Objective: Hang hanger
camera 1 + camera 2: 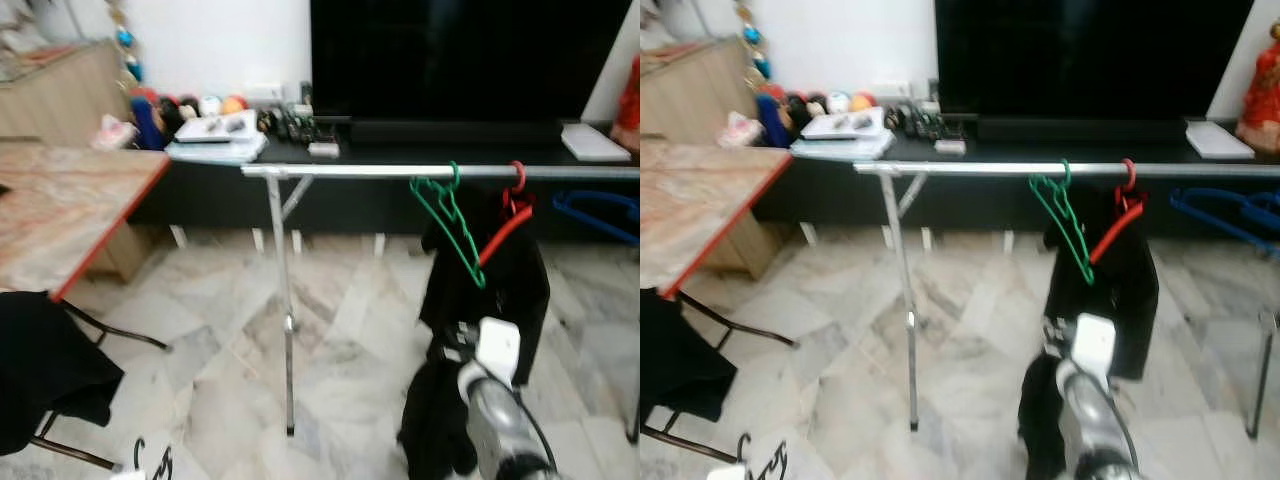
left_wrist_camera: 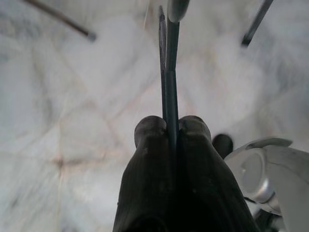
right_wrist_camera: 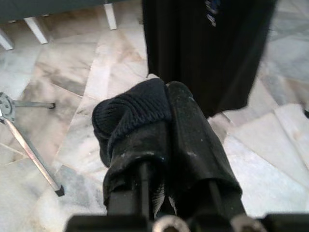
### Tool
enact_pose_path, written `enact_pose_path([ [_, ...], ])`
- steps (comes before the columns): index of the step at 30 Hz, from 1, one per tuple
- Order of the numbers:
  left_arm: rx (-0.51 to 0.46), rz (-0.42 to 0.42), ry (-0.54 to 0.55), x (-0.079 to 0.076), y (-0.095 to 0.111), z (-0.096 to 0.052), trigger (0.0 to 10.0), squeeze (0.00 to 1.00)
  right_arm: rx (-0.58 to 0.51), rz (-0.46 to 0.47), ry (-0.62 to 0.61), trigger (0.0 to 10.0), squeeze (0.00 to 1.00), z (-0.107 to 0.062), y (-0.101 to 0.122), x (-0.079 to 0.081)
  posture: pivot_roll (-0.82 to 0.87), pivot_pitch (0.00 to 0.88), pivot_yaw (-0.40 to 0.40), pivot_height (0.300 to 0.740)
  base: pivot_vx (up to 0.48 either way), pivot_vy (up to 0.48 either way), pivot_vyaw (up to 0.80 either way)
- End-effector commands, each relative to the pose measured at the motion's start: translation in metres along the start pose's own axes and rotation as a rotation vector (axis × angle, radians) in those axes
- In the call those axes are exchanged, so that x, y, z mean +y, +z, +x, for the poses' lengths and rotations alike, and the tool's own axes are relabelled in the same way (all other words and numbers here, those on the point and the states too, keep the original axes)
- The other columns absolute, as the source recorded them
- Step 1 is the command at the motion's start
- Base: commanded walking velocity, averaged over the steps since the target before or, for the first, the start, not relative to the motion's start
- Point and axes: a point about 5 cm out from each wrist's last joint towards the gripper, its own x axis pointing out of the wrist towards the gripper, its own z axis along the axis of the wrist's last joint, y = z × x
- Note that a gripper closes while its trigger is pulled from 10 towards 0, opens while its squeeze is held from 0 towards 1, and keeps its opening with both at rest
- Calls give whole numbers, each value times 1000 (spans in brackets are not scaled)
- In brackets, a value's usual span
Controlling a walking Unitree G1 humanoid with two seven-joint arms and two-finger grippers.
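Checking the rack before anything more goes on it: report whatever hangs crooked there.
The green hanger and red hanger both dangle tilted from the rail, slanting toward each other. A black garment hangs behind them.

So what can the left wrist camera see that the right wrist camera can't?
Left wrist view: the left end effector shut on a thin dark hanger, seen edge-on. Right wrist view: the right end effector shut on a dark knitted cloth, with a black garment hanging beyond it and a metal rack leg. Both: the pale marble floor underneath.
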Motion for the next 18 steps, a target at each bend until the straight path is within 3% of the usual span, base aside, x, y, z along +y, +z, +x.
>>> enact_pose_path([
  [1, 4, 5, -3, 0, -5, -2, 10000, 0, -13, 16, -9, 10000, 0, 0, 1, -3, 72, 0, 4, 740, -322, 0, 0],
  [8, 21, 75, -60, -21, -10, -1, 10000, 0, -11, 1, -55, 10000, 0, -2, -3, -24, 51, 19, 32, 740, -325, 0, 0],
  [14, -4, 80, -67, -20, -2, 1, 10000, 0, -21, 14, -93, 10000, 0, -2, 0, -35, 36, 27, 32, 740, -331, 0, 0],
  [18, -35, 47, -53, -20, 4, 2, 10000, 0, -25, -1, -87, 10000, 0, -1, 3, -38, 20, 22, -31, 740, -334, 0, 0],
])
